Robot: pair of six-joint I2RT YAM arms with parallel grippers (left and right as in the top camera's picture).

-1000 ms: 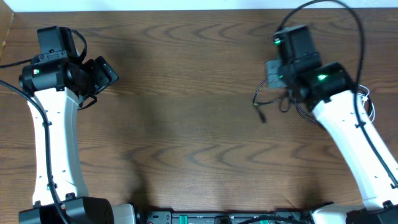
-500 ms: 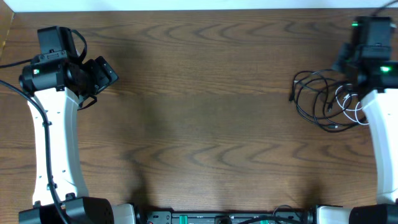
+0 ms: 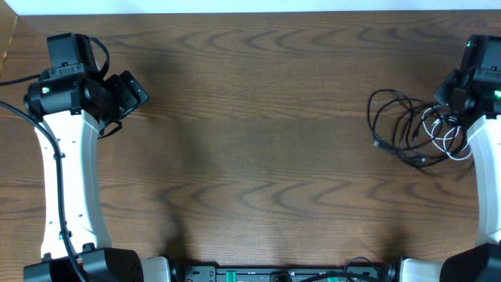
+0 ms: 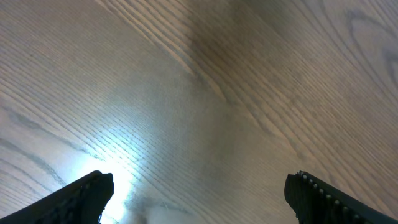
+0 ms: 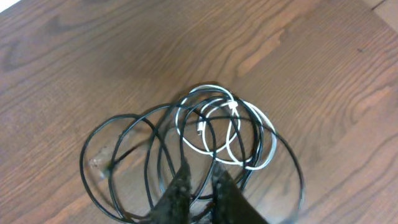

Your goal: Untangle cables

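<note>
The black cable [image 3: 398, 128] lies in loose overlapping loops at the table's right side, and the shorter white cable [image 3: 448, 135] is coiled inside its right part. In the right wrist view the black loops [image 5: 124, 155] and the white coil [image 5: 249, 134] overlap. My right gripper [image 5: 198, 171] stands over them with its jaws parted by only a narrow gap. One black strand runs through that gap, not visibly pinched. From overhead the right gripper [image 3: 462, 98] sits at the bundle's upper right edge. My left gripper [image 4: 199, 193] hangs wide open over bare wood, far from the cables.
The left arm [image 3: 66, 157] stands along the table's left side, and the right arm [image 3: 487, 172] along the right edge. The wooden table [image 3: 250, 141] stretches between them. Its far edge meets a white wall.
The right arm swung from mid-right to the far right edge, dragging the cable bundle along. The loops now lie spread on the table, and its jaws have parted slightly. The left arm is still.
</note>
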